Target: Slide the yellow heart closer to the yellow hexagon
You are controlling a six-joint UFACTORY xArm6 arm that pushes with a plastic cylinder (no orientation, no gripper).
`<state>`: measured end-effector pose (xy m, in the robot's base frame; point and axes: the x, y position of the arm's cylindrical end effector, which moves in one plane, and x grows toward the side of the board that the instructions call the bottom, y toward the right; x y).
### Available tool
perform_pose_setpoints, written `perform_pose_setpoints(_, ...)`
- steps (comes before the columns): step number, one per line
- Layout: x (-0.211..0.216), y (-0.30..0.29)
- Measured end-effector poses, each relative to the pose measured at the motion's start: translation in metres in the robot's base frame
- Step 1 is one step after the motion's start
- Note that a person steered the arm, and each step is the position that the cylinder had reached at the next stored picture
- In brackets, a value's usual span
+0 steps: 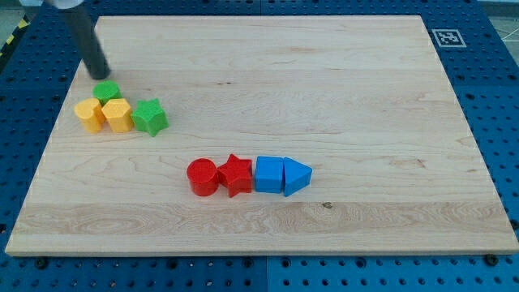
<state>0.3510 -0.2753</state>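
Note:
The yellow heart (88,113) lies at the view's left on the wooden board (340,97), touching the yellow hexagon (117,115) on its right. A green block (106,91) sits just above them and a green star (150,117) touches the hexagon's right side. My tip (99,75) is just above the green block, at its upper left, above the yellow pair.
A row of blocks lies lower in the middle: a red cylinder (202,176), a red star (236,174), a blue cube (268,173) and a blue triangle (297,176). A marker tag (447,37) sits off the board's top right corner.

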Motion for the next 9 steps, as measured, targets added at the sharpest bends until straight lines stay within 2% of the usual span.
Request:
perform_pose_setpoints(1, 0.029, -0.013)
perform_pose_setpoints(4, 0.066, 0.003)
perform_pose_setpoints(9, 0.072, 0.020)
